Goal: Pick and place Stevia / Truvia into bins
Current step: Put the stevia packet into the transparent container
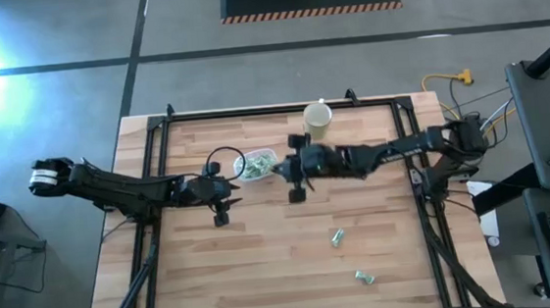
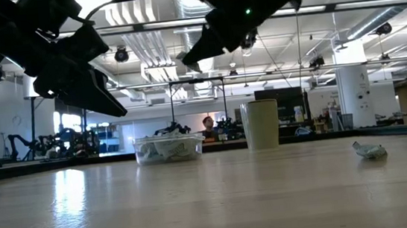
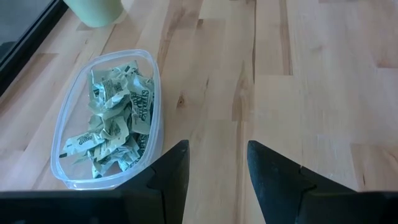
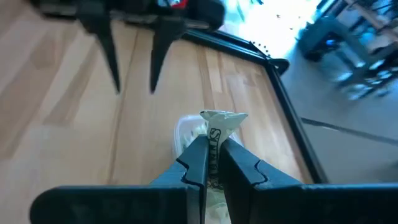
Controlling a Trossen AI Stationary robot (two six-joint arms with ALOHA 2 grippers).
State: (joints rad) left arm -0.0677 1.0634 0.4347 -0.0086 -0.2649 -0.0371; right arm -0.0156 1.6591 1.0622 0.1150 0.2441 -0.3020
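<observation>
- Your right gripper (image 4: 211,163) is pinching one sachet (image 4: 219,127) upright between its closed fingers, and the right wrist view shows the tub (image 4: 186,134) directly beyond it.
- The tub (image 1: 256,162) sits on the far half of the table (image 1: 264,263), left of centre, already holding a heap of sachets (image 3: 115,121) (crumpled, pale green and white).
- Seen from above, the right gripper (image 1: 294,168) hangs just beside the tub's right end; in the low view it is well above the table.
- Two sachets are yet to be collected: one (image 1: 337,236) right of centre and another (image 1: 364,278) nearer the front edge.
- The step in hand looks like the carry to the tub, with release not yet made.
- Next, you probably need to bring the right gripper a little further left until it is squarely over the tub, lower it, then open.
- Your left gripper (image 3: 214,171) waits open just beside the tub's near left side; mind the crowding between the two arms.
- A beige cup (image 1: 318,118) stands just beyond the tub, toward the far edge.
</observation>
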